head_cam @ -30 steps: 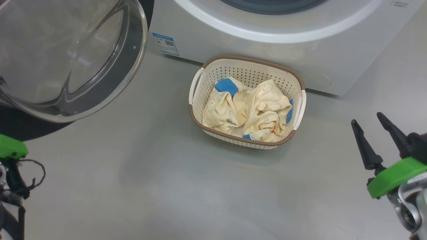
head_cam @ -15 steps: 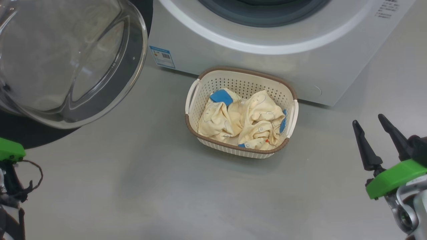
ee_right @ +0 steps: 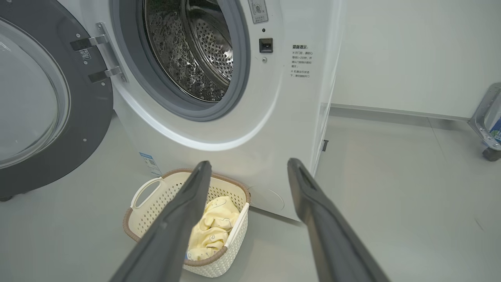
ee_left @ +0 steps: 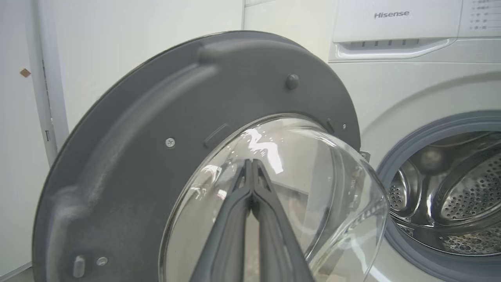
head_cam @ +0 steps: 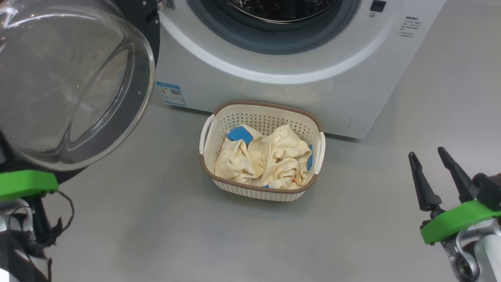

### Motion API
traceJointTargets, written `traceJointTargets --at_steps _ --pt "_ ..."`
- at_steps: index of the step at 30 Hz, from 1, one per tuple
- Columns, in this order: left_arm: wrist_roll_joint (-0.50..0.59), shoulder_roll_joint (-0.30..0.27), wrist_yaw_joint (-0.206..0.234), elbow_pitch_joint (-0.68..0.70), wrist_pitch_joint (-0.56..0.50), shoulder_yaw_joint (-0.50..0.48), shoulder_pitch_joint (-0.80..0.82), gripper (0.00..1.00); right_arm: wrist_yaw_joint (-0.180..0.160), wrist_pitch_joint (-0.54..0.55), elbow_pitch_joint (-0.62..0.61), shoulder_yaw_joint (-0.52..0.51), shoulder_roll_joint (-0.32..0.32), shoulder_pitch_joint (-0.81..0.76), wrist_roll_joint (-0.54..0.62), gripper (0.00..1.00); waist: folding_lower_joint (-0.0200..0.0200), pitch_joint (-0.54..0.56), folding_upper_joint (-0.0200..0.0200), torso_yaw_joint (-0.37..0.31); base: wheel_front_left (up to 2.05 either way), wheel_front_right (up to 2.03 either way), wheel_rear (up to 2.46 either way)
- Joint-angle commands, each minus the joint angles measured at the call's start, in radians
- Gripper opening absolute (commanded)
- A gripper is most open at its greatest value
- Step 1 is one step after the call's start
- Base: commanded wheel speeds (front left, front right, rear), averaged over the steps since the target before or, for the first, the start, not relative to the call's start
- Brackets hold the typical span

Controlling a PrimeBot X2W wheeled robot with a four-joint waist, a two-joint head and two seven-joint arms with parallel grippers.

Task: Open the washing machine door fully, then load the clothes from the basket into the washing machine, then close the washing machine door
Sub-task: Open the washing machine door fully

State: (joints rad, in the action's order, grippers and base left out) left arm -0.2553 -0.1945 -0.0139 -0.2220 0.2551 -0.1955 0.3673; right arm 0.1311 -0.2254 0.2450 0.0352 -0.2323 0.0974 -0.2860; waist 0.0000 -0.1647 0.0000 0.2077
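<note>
The big white front-loading washing machine [head_cam: 274,90] spans the top of the head view, and the upper edge of the frame cuts off its shiny perforated steel drum [head_cam: 280,6]. Its large round door [head_cam: 70,86], black-rimmed with a bulging clear glass bowl, stands swung open at the upper left, cropped by the left and top edges. In the centre of the frame a small cream perforated plastic basket [head_cam: 250,117] with a brown rim sits on the grey floor [head_cam: 156,235], just in front of the machine's base. Crumpled pale cream-yellow garments [head_cam: 270,160] with blue patches lie in it; how many pieces cannot be told. At the lower right the right gripper [head_cam: 426,152] has its two dark fingers spread wide and empty, well apart from the basket. In the left wrist view the left gripper [ee_left: 250,162] has its fingers pressed together with nothing between them. Their tips lie in front of the glass bowl, but whether they touch it cannot be told. A green mount [head_cam: 23,184] sits at the lower left edge, just below the door.
</note>
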Motion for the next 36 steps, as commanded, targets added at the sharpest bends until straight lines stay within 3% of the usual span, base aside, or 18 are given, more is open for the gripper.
traceJointTargets --at_steps 1,15,17,20,21,22,36 --pt "0.009 -0.032 -0.001 0.049 0.003 -0.025 0.003 0.0 0.0 -0.017 -0.027 0.017 -0.012 0.002 0.0 1.0 0.0 0.016 0.0 -0.025 0.0 0.0 0.0" --pt "0.039 0.015 -0.003 0.246 -0.065 0.063 -0.2 0.0 0.0 -0.034 -0.065 0.02 0.029 -0.026 0.025 1.0 0.0 0.085 0.0 -0.198 0.0 0.0 0.0" --pt "0.038 0.024 -0.005 0.257 -0.067 0.074 -0.235 0.13 0.0 -0.034 -0.075 0.019 0.032 -0.035 0.031 1.0 0.0 0.095 0.0 -0.218 0.0 0.0 0.0" --pt "0.036 0.039 -0.002 0.265 -0.07 0.085 -0.286 0.47 0.0 -0.035 -0.092 0.011 0.038 -0.05 0.039 1.0 0.0 0.108 0.0 -0.242 0.0 0.0 0.0" --pt "0.033 0.046 0.0 0.267 -0.072 0.088 -0.302 0.77 0.0 -0.035 -0.097 0.008 0.04 -0.055 0.04 1.0 0.0 0.112 0.0 -0.249 0.0 0.0 0.0" --pt "0.033 0.051 0.002 0.268 -0.073 0.093 -0.318 1.0 0.0 -0.035 -0.101 0.008 0.04 -0.061 0.042 1.0 0.0 0.116 0.0 -0.254 0.0 0.0 0.0" --pt "0.065 0.058 0.007 0.28 -0.093 0.149 -0.453 1.0 0.0 -0.036 -0.138 -0.007 0.058 -0.118 0.053 1.0 0.0 0.146 0.0 -0.28 0.0 0.0 0.0"
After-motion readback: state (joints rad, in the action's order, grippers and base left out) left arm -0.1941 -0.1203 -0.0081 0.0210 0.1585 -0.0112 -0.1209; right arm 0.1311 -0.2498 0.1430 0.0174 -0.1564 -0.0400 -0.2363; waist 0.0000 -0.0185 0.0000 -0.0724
